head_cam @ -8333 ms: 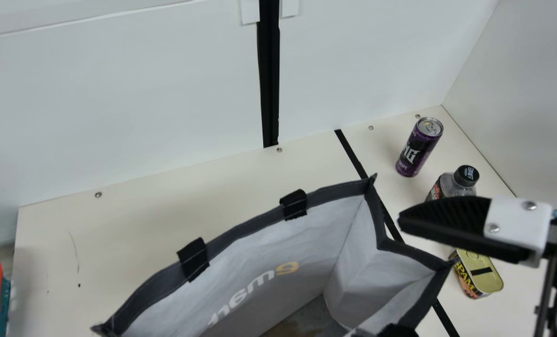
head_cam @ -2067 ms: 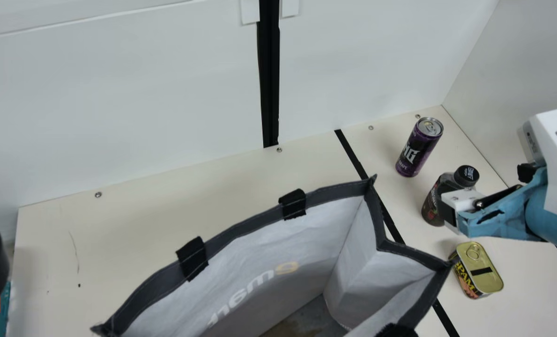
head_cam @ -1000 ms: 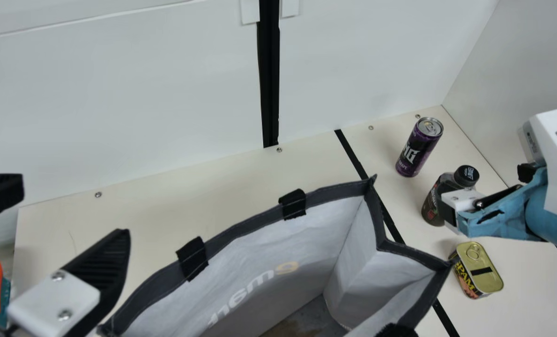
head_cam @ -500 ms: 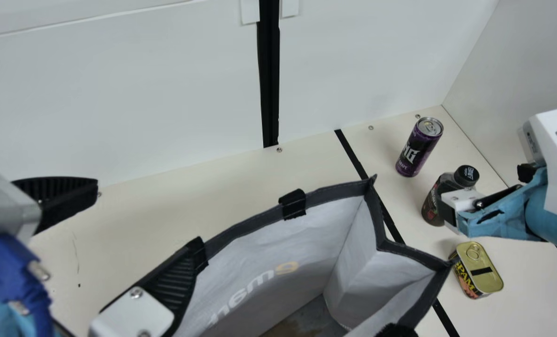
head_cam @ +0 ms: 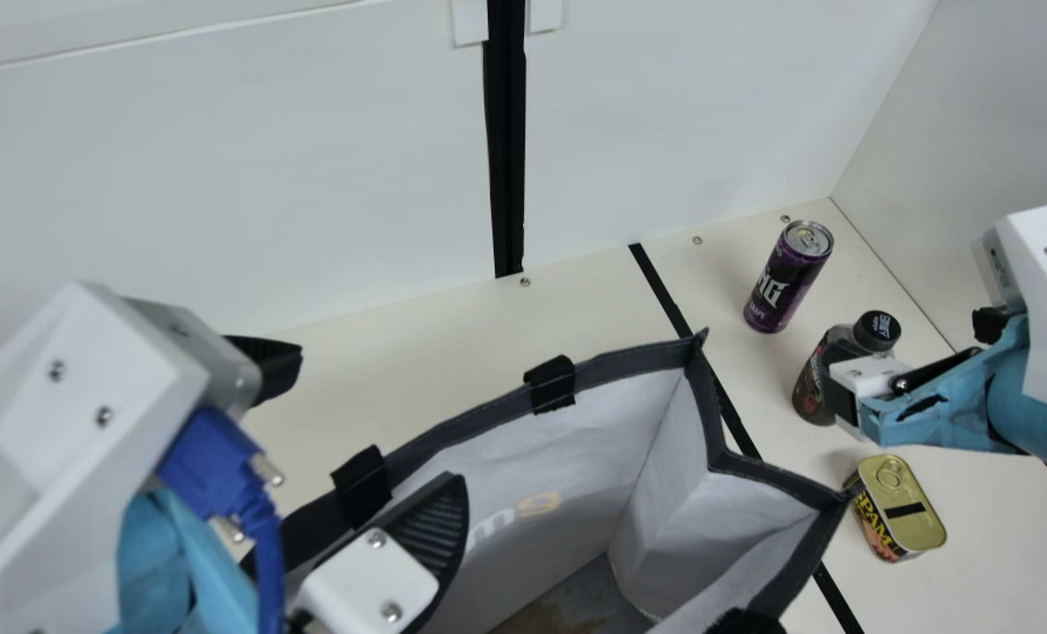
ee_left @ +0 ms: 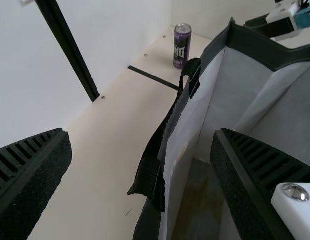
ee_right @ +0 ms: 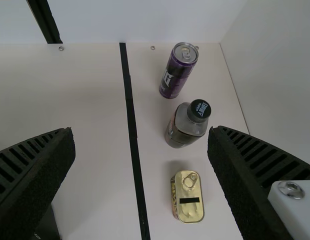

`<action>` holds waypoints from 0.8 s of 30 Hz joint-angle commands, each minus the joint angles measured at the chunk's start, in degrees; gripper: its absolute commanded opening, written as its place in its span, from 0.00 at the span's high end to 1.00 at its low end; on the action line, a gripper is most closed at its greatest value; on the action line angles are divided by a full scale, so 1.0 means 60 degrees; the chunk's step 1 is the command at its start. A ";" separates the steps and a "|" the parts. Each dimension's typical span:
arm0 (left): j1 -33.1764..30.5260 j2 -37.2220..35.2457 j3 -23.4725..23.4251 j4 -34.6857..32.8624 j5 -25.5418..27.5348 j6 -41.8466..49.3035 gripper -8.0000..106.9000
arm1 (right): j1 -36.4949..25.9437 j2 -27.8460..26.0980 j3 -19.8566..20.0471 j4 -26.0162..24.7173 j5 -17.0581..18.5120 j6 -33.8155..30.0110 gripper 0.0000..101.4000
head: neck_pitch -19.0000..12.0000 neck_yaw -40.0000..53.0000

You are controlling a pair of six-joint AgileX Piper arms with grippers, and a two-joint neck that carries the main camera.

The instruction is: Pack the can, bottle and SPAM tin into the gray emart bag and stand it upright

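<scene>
The gray bag (head_cam: 655, 458) stands open at the main view's bottom centre. My left gripper (head_cam: 373, 424) is spread over its back rim, one finger on the inner side, the other beyond the rim. In the left wrist view that gripper (ee_left: 142, 142) has the rim and a black handle strap (ee_left: 147, 177) between its parted fingers, touching neither. Right of the bag stand the purple can (head_cam: 785, 280), the dark-capped bottle (head_cam: 812, 379) and the SPAM tin (head_cam: 906, 511). My right gripper (head_cam: 858, 383) partly covers the bottle; its own wrist view shows that gripper (ee_right: 141, 135) open and empty.
A white back wall (head_cam: 356, 176) with a black post (head_cam: 507, 158) rises behind the table. Another wall (head_cam: 972, 132) closes off the right, near can and bottle. A black strip (ee_right: 132, 125) runs along the table between the bag and the items.
From the left edge my left gripper has come in rightward to the bag's back rim. The right arm moved down and across earlier, then kept still. Bag and items look unmoved.
</scene>
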 commanded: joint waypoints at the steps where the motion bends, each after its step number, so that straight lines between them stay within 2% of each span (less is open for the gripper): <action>1: -0.0061 0.0080 -0.0057 -0.0053 0.0007 0.0029 0.15 | 0.0000 0.0000 0.0000 0.0000 0.0000 0.0000 0.06 | -0.0216 -0.0008; 9: -0.0320 0.0418 -0.0220 -0.0168 0.0007 0.0175 0.15 | 0.0000 0.0000 0.0000 0.0000 0.0000 0.0000 0.06 | -0.0216 -0.0008; 24: -0.0072 0.1045 -0.0122 -0.1186 0.0007 0.0422 0.15 | 0.0000 0.0000 0.0000 0.0000 0.0000 0.0000 0.06 | -0.0216 -0.0008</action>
